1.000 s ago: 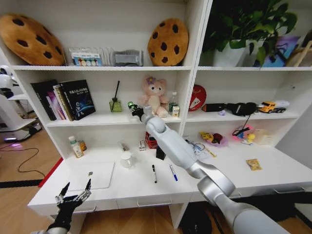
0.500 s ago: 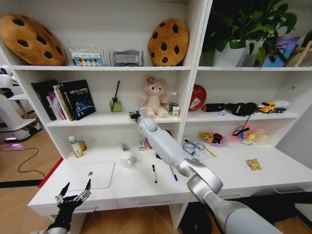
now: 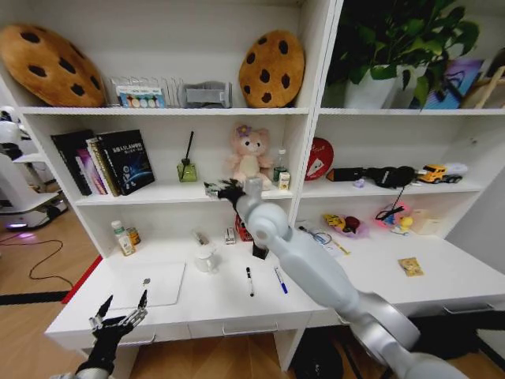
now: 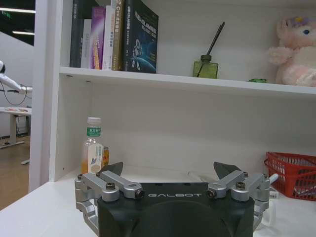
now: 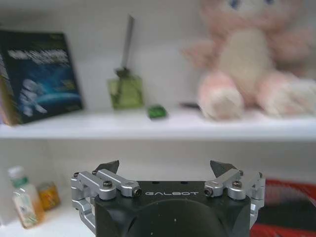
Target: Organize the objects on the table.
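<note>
— Where is your right pincer just now?

— You have it raised at the middle shelf, in front of the pink teddy bear, with its fingers spread apart and nothing between them. The tiny green toy car sits on that shelf, between the green diffuser bottle and the bear, apart from the fingertips.

— And your left one?

— Your left pincer hangs low at the bench's front left corner, fingers spread wide, empty.

— What lies on the bench?

— You see the silver-white laptop closed at the left end. The black pen and blue pen lie side by side near the middle front. A small bottle stands by the back wall at the left, with a little can just beside it.
</note>
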Available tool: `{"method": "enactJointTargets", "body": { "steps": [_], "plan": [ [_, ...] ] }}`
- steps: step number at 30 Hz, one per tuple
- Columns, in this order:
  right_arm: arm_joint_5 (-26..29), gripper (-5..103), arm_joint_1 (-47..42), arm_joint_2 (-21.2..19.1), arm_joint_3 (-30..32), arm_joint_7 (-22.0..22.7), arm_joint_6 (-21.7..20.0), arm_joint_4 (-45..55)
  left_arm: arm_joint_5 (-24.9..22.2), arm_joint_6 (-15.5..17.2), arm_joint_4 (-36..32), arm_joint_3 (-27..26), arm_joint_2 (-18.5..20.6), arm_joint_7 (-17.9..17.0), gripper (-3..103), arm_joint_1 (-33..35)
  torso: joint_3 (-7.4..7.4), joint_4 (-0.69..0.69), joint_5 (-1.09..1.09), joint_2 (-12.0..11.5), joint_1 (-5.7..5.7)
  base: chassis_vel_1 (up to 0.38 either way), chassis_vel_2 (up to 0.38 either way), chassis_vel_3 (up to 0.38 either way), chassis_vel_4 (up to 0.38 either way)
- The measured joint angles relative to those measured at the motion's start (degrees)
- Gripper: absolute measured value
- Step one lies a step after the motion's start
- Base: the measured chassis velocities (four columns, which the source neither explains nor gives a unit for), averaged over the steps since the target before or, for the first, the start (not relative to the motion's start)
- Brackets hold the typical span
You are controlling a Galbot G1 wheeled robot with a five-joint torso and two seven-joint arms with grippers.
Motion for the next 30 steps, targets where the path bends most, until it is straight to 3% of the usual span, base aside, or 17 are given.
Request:
{"method": "enactJointTargets", "body": {
  "steps": [1, 2, 4, 8, 11, 13, 18, 20, 21, 23, 25, 30],
  "plan": [
    [-0.5, 100, -4.4, -2.6, 1.5, 0.8, -0.3, 0.8, 0.0, 0.0, 0.0, 0.0, 0.0, 0.0, 100, 0.0, 0.0, -0.03, 0.0, 0.0, 0.0, 0.0, 0.0, 0.0, 0.0],
    [-0.5, 100, -4.4, -2.6, 1.5, 0.8, -0.3, 0.8, 0.0, 0.0, 0.0, 0.0, 0.0, 0.0, 100, 0.0, 0.0, -0.03, 0.0, 0.0, 0.0, 0.0, 0.0, 0.0, 0.0],
    [-3.2, 100, -13.5, -5.2, 4.5, 1.4, -0.4, 1.6, 0.0, 0.0, 0.0, 0.0, 0.0, 0.0, 100, 0.0, 0.0, -0.03, -0.01, 0.0, 0.0, 0.0, 0.0, 0.0, 0.0],
    [-5.0, 100, -21.3, -4.5, 5.9, 1.1, 0.6, -0.3, 0.0, 0.0, 0.0, 0.0, 0.0, 0.0, 100, 0.0, 0.0, -0.02, -0.01, 0.0, 0.0, 0.0, 0.0, 0.0, 0.0],
    [-8.2, 100, -26.0, -0.3, 5.8, -0.3, 2.8, -4.3, 0.0, 0.0, 0.0, 0.0, 0.0, 0.0, 100, 0.0, 0.0, 0.01, -0.03, 0.0, -0.01, 0.0, 0.0, 0.0, 0.0],
    [-8.8, 103, -26.5, 1.9, 5.0, -0.1, 3.4, -5.7, 0.0, 0.0, 0.0, 0.0, 0.0, 0.0, 100, 0.0, 0.0, 0.01, -0.03, 0.0, 0.0, 0.0, 0.0, 0.0, 0.0],
    [-9.4, 91, -25.2, 6.7, 3.1, 2.2, 4.3, -10.3, 0.0, 0.0, 0.0, 0.0, 0.0, 0.0, 100, 0.0, 0.01, 0.02, -0.05, 0.0, 0.01, 0.0, 0.0, 0.0, 0.0],
    [-9.4, 86, -24.8, 7.4, 2.8, 2.6, 4.5, -11.5, 0.0, 0.0, 0.0, 0.0, 0.0, 0.0, 100, 0.0, 0.01, 0.01, -0.05, 0.0, 0.01, 0.0, 0.0, 0.0, 0.0],
    [-9.5, 76, -24.3, 8.0, 2.5, 2.9, 4.6, -12.8, 0.0, 0.0, 0.0, 0.0, 0.0, 0.0, 100, 0.0, 0.01, 0.01, -0.04, 0.0, 0.01, 0.0, 0.0, 0.0, 0.0],
    [-9.8, 76, -24.0, 8.4, 2.3, 3.0, 4.8, -13.7, 0.0, 0.0, 0.0, 0.0, 0.0, 0.0, 100, 0.0, 0.01, 0.0, -0.04, 0.0, 0.01, 0.0, 0.0, 0.0, 0.0],
    [-10.7, 65, -23.4, 8.9, 2.0, 3.0, 5.1, -15.3, 0.0, 0.0, 0.0, 0.0, 0.0, 0.0, 100, 0.0, 0.01, 0.0, -0.04, 0.0, 0.01, 0.0, 0.0, 0.0, 0.0],
    [-12.0, 60, -22.2, 9.6, 1.8, 2.2, 5.4, -17.7, 0.0, 0.0, 0.0, 0.0, 0.0, 0.0, 100, 0.0, 0.01, 0.0, -0.03, 0.0, 0.01, 0.0, 0.0, 0.0, 0.0]
  ]
}}
